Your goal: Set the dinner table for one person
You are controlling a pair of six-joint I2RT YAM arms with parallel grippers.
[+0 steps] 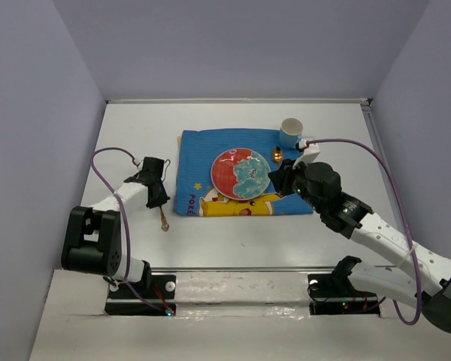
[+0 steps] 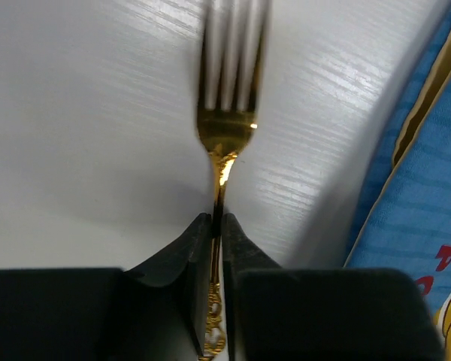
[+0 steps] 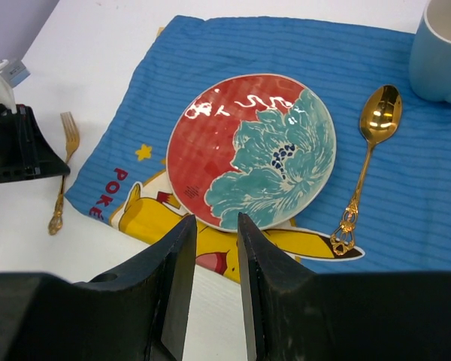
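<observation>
A gold fork (image 2: 225,98) lies on the white dinner table (image 1: 135,128), just left of the blue Pikachu placemat (image 1: 195,150). My left gripper (image 2: 217,218) is shut on the fork's ornate handle, with the tines pointing away from it. In the top view, the left gripper (image 1: 156,197) sits over the fork (image 1: 164,218). On the placemat are a red and teal plate (image 3: 252,150), a gold spoon (image 3: 376,124) to its right, and a light blue cup (image 3: 440,53) at the far right corner. My right gripper (image 3: 214,222) hovers open and empty above the plate's right edge.
The placemat's left edge (image 2: 428,210) runs close beside the fork. White walls (image 1: 75,113) enclose the table on three sides. Purple cables (image 1: 361,147) loop from both arms.
</observation>
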